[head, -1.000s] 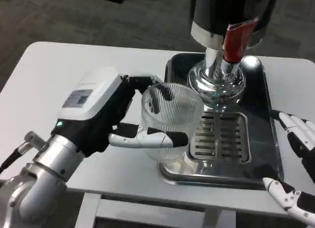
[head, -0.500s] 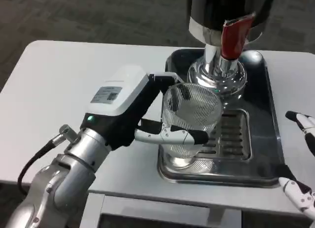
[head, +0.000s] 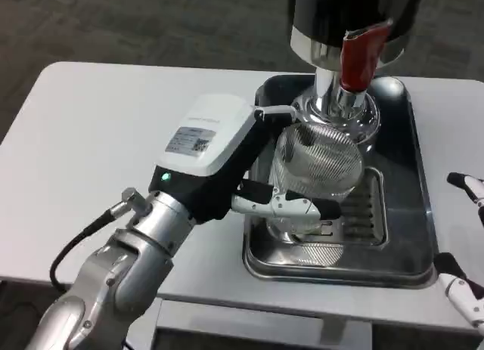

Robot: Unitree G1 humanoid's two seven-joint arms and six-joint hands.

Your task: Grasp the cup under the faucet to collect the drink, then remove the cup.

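Holding cup (head: 315,168) over drip tray (head: 340,252), near faucet (head: 355,59) | left hand (head: 227,165) fingers (head: 287,206) clamped around cup | right hand (head: 465,289) fingers apart, idle | grasp done; filling, removal judged pending

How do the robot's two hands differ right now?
The left hand grips the ribbed clear cup over the metal drip tray, while the right hand holds nothing. The left hand sits mid-picture with its white back in full view; the right hand is cut off by the picture's right edge, beside the tray. Both have white and black fingers.
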